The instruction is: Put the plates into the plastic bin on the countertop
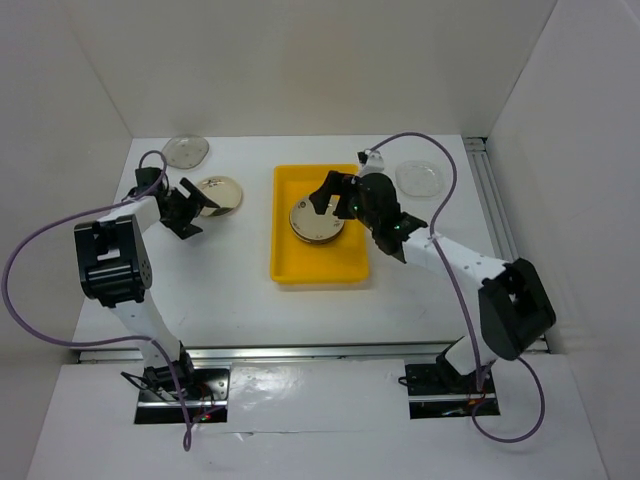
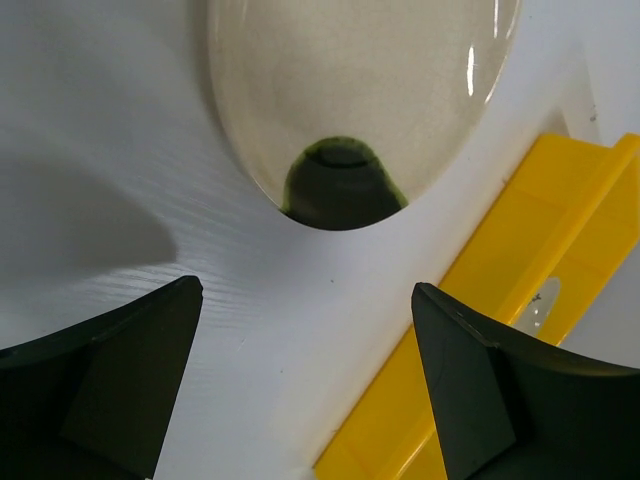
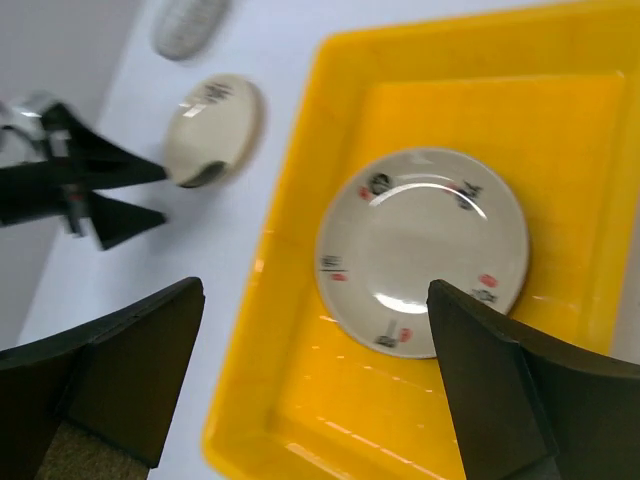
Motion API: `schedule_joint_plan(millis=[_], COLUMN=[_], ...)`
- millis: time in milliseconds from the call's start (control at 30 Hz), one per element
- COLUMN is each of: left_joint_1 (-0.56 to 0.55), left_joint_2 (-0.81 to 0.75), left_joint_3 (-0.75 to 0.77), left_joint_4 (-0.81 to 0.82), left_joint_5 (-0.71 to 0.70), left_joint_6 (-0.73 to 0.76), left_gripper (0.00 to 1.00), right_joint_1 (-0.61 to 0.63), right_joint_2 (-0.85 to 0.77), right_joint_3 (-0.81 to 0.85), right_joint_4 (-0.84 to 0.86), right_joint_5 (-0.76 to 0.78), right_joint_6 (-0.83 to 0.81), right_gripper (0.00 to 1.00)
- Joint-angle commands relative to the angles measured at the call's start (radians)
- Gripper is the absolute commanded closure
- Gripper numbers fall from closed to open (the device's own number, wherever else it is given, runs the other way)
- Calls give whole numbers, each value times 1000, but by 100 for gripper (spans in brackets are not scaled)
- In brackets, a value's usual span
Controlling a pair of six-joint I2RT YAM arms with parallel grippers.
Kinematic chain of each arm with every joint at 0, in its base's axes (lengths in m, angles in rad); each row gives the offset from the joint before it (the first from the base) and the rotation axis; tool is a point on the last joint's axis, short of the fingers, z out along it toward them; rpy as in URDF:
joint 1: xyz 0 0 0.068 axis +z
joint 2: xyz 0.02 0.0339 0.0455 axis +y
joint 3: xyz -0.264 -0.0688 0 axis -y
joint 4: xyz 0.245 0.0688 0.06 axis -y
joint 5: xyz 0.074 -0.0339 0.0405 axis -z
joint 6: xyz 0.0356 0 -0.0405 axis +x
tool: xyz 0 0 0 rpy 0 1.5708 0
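Worry was the left gripper, wide open and empty like the right gripper, maybe skidding the flat cream plate away.

surroundings | white walls on three sides; metal rail along right edge

On my screen the plastic bin reads as smooth, glossy yellow plastic with bright highlights. The plate inside it looks glazed and shiny, like the cream plate at the top of the left wrist view. A clear plate upper left and another clear plate upper right look like glass. The counter is matt white, finely ridged. The rail at the bottom looks metal.
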Motion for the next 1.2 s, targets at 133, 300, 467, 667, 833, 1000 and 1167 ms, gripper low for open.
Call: schedule_joint_plan(millis=[133,300,467,667,833,1000,1167], left_joint_1=[2,2,2,-16,-25,-38,-114], left_joint_2=[7,59,125,172,208,217,66], left_joint_3=[21,82,125,144,147,156,199], left_joint_4=[11,-12,10,30,14,-23,-76], left_joint_5=[-166,-238,-238,-227,-215,-215,-291], left_joint_6=[8,8,8,8,8,17,40], left_gripper=[3,7,20,41,74,100,100], right_joint_1=[95,118,118,127,127,127,127], right_joint_2=[-243,-427,-544,-638,-673,-704,-765], right_joint_3=[2,-116,-214,-245,-245,-226,-225], right_joint_4=[-26,-26,-32,-62,-81,-193,-271], right_joint_5=[56,46,12,33,33,113,177], right_joint_6=[-44,-32,-12,-12,-12,-23,-23], right_gripper=[0,0,0,0,0,0,0])
